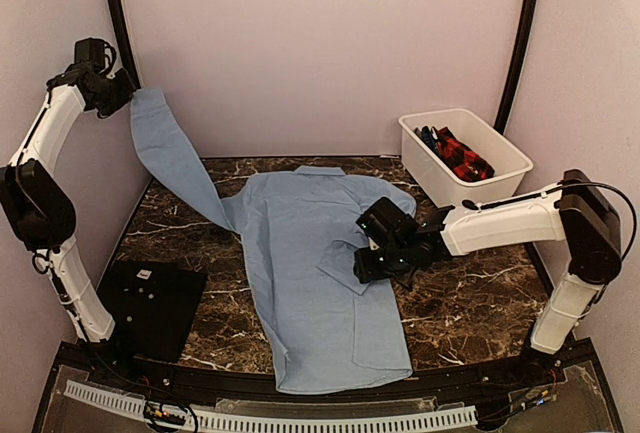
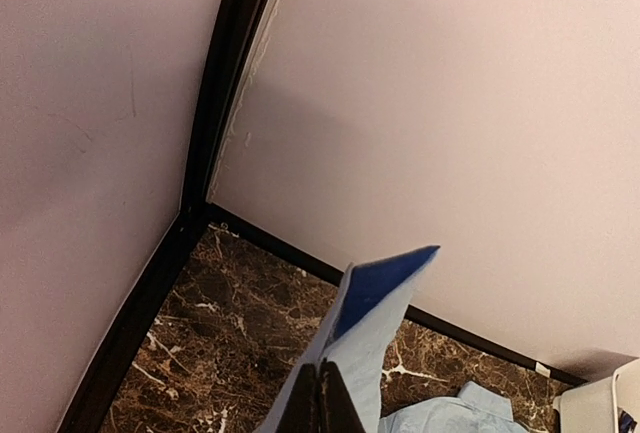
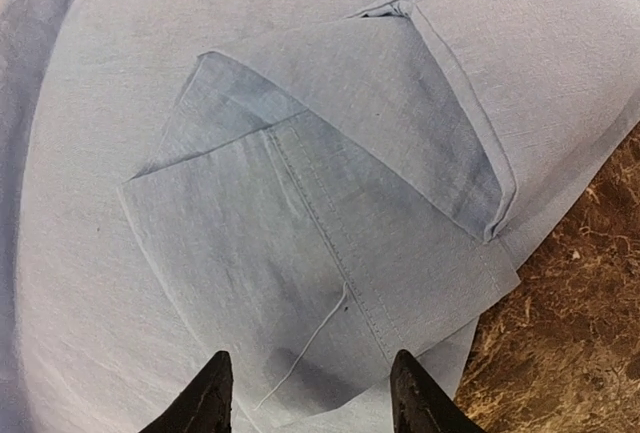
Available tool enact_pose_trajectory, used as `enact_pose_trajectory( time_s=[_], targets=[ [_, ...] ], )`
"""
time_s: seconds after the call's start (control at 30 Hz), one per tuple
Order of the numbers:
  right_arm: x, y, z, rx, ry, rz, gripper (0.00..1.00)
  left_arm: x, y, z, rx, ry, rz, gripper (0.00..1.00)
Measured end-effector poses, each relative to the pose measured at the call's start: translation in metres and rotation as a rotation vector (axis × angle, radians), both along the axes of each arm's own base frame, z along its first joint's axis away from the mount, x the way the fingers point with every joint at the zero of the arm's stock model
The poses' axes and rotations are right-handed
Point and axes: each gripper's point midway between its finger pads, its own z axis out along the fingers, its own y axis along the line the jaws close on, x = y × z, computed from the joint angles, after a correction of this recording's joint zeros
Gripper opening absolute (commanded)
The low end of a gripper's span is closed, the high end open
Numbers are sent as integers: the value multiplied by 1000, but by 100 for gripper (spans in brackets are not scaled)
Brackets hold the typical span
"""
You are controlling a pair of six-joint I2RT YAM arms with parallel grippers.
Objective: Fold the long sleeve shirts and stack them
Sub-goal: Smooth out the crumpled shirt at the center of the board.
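Right gripper [image 3: 308,361] low over the folded cuff [image 3: 330,253], fingers apart, gripping nothing. Blue shirt [image 1: 310,253] lies flat on the table [image 1: 470,303]. Left gripper [image 1: 122,93], clamped tight on the other sleeve [image 1: 170,158], holds it high at the back-left corner.

You had four shirts: one light-blue shirt [image 1: 310,253] mid-frame, one checked shirt [image 1: 462,156] and one dark blue shirt [image 1: 428,136] upper right, one folded black shirt lower left. One white bin [image 1: 420,158].
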Motion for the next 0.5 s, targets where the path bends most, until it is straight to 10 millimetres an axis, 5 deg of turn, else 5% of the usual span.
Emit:
enact_pose_trajectory(
  time_s=[0.3, 0.4, 0.5],
  targets=[
    [-2, 2, -11, -12, 26, 11, 52, 16, -4, -53, -40, 130, -31, 0],
    [-2, 2, -14, -16, 30, 12, 52, 16, -11, -62, -62, 140, -64, 0],
    [-2, 3, -14, -18, 31, 11, 52, 11, -26, -90, -87, 193, -104, 0]
  ],
)
